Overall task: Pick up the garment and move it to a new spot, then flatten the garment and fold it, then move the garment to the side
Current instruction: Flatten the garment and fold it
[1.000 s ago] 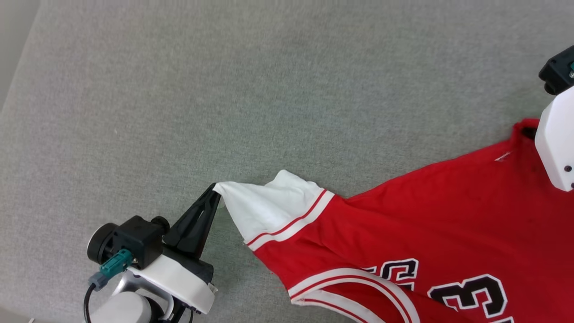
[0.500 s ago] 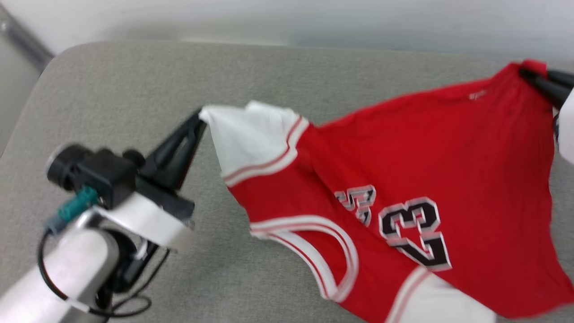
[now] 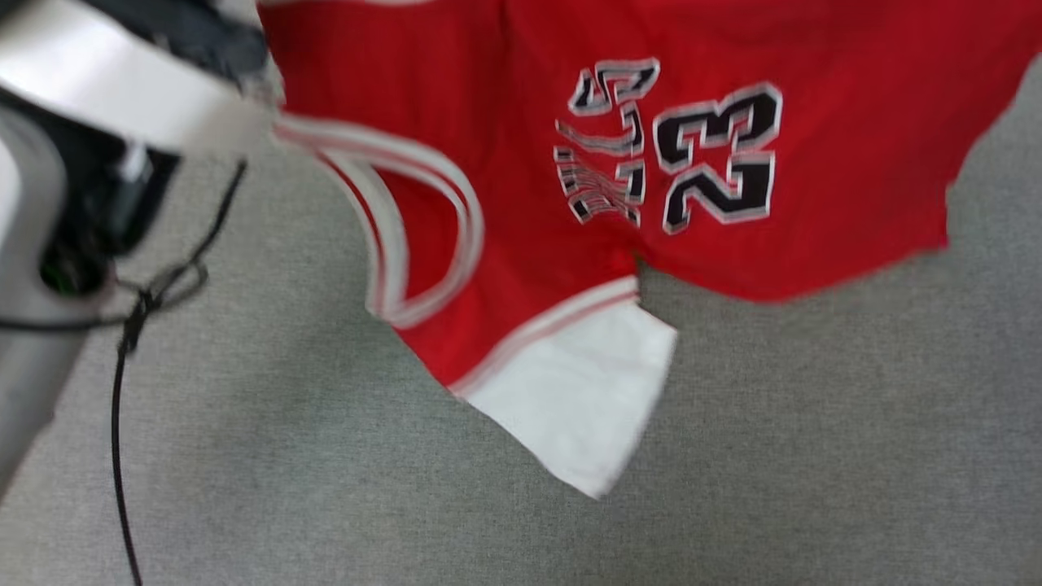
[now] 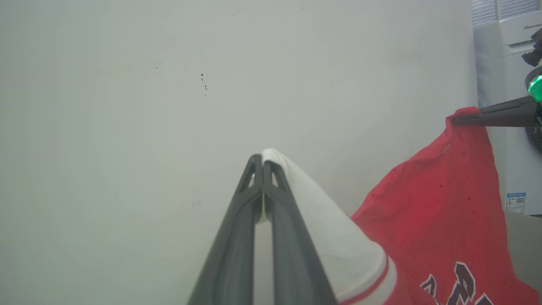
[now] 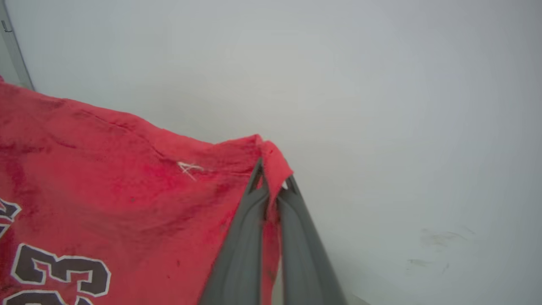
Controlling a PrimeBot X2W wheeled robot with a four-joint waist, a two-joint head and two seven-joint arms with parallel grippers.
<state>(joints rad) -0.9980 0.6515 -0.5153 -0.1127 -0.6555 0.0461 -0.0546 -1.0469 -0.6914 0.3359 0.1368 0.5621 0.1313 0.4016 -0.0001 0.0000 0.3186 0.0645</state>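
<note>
The garment (image 3: 733,49) is a red jersey with black, white-outlined letters and numbers. It hangs stretched between my two grippers above the grey surface (image 3: 814,456). One white sleeve (image 3: 578,399) dangles below it. In the left wrist view my left gripper (image 4: 262,161) is shut on the other white sleeve (image 4: 326,220). The same view shows my right gripper's fingers (image 4: 495,116) pinching a red corner at the far right. In the right wrist view my right gripper (image 5: 273,182) is shut on that red corner of the garment (image 5: 106,182).
My left arm's pale wrist (image 3: 122,106) and its black cable (image 3: 122,342) take up the head view's upper left. A plain pale wall (image 4: 169,106) stands behind the garment. A white washing machine is at the right of it.
The head camera has shifted. Both grippers have lifted the garment off the grey surface, so it now hangs between them with the lower sleeve dangling. Both grips held.
</note>
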